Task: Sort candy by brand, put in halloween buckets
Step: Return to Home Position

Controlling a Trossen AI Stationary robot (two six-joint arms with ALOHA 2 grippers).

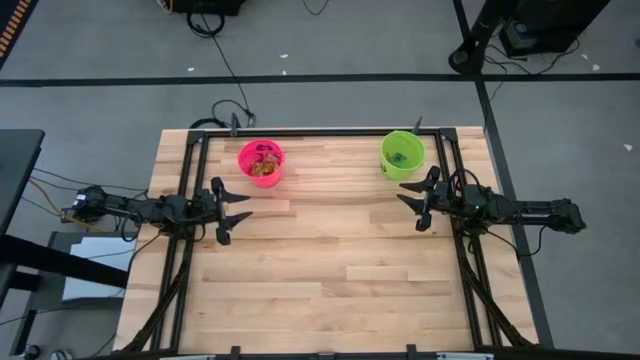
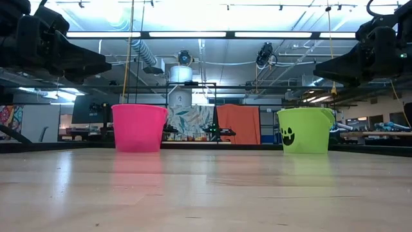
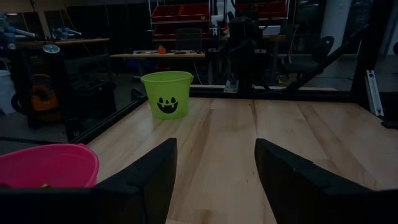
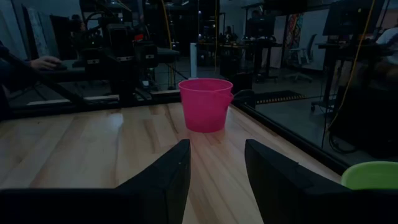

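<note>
Left end effector [image 1: 245, 207], right end effector [image 1: 408, 208] spread; green bucket [image 2: 310, 129] bears jack-o'-lantern face [image 2: 288, 136].

This is a robotics lab set in an open industrial workshop hall. Two dark robot arms, the left arm [image 1: 150, 208] and the right arm [image 1: 510, 208], are mounted on a black metal frame [image 1: 195, 170] around a wooden table [image 1: 330, 260]. The table stands on a grey floor [image 1: 100, 50] marked with black tape and strewn with cables [image 1: 225, 60]. Overhead run strip lights [image 2: 187, 34] and a bare silver duct [image 2: 143, 51]. Far behind are shelves of red bins [image 3: 186, 11], a workbench [image 3: 158, 55] and an office chair [image 4: 305, 46]. A person's hand [image 4: 40, 62] rests at a desk.
</note>
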